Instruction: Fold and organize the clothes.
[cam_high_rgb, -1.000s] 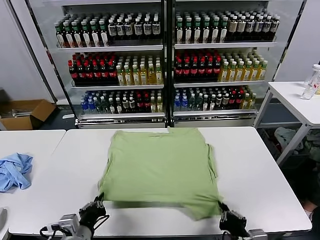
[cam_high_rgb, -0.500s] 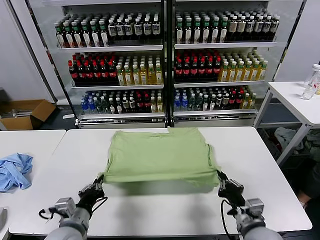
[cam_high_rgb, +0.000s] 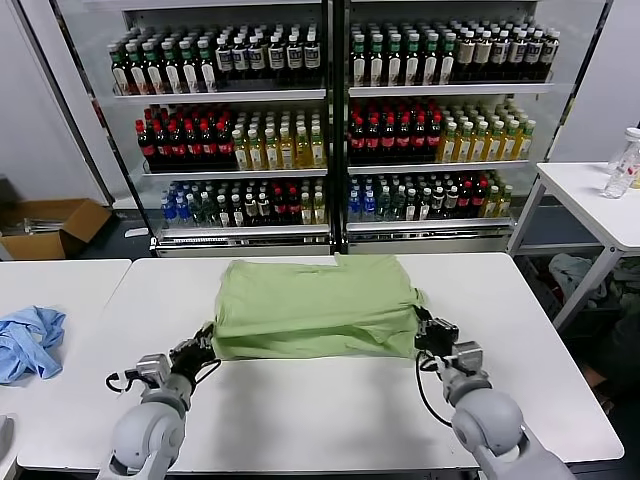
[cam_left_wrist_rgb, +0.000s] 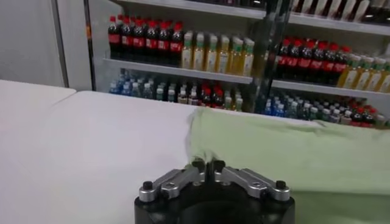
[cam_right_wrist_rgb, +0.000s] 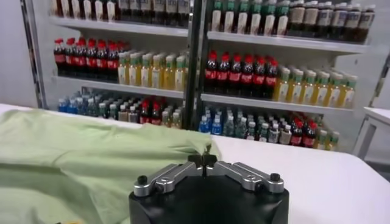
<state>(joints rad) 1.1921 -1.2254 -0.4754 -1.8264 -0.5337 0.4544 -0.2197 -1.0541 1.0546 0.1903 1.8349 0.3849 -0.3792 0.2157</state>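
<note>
The white surface (cam_high_rgb: 330, 410) carries a pale green shirt (cam_high_rgb: 315, 305), folded over once and lying toward its far side, in front of the drinks cooler (cam_high_rgb: 330, 120). Soft, light and floppy, it should drape and slide; it looks best taken at the corners of the near fold. The left gripper (cam_high_rgb: 200, 350) and right gripper (cam_high_rgb: 428, 335) sit at those corners, fingers nearly together; whether they pinch cloth I cannot tell.

The white rectangular table (cam_high_rgb: 330, 410) carries one pale green cotton shirt (cam_high_rgb: 315, 305), folded over on itself, lying toward its far edge. An adjoining white table (cam_high_rgb: 50, 285) to the left carries a crumpled light blue cloth (cam_high_rgb: 28, 340).
</note>
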